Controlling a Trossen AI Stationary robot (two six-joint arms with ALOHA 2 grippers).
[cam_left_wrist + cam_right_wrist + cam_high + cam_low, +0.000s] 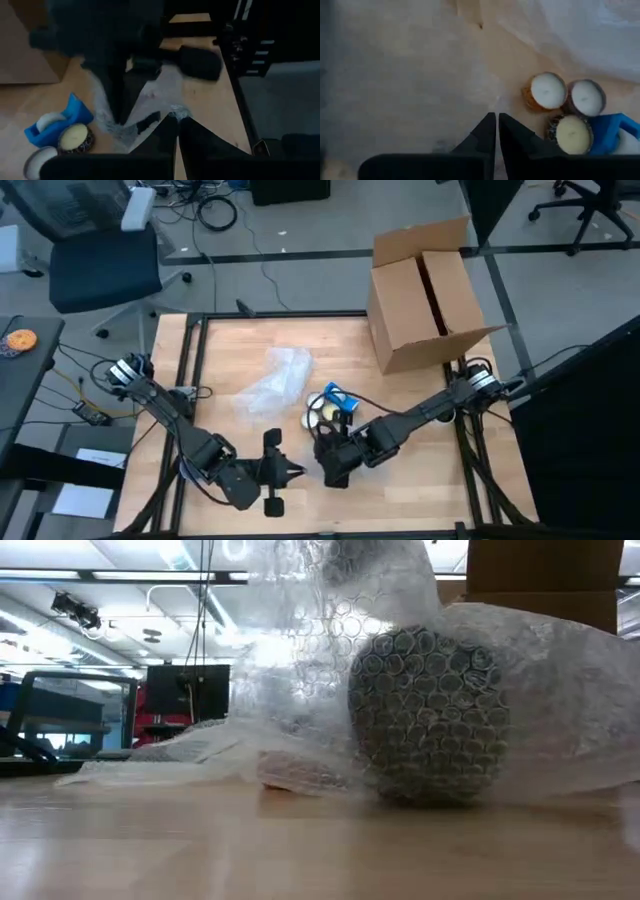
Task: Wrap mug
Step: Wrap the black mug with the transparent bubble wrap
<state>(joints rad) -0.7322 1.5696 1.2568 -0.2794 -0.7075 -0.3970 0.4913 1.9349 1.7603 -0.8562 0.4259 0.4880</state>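
A crumpled sheet of bubble wrap [275,380] lies on the table's far middle. The mug itself does not show. A second, thin clear sheet [150,100] stretches between my two grippers near the table's front edge. My left gripper [292,472] [177,122] is shut on one end of it. My right gripper [325,452] [497,117] is shut on the other end, just in front of the candles [322,412]. My left gripper pinches an edge of the clear sheet [172,111] between its two fingertips, coming nearly level from the table's left. The sheet runs away from the tips toward the other gripper, close above the table. One layer or several, I cannot tell. My right gripper pinches the clear sheet [470,107] between its shut fingers, which point down from above [117,107]. The sheet spreads out from the tips over the wood; the gripper itself hides the exact spot.
Several candles [548,91] and a blue tape dispenser [340,397] sit just beyond my right gripper. An open cardboard box [425,295] stands at the far right. Black frame rails [190,370] border the table. Bare wood lies at the far left.
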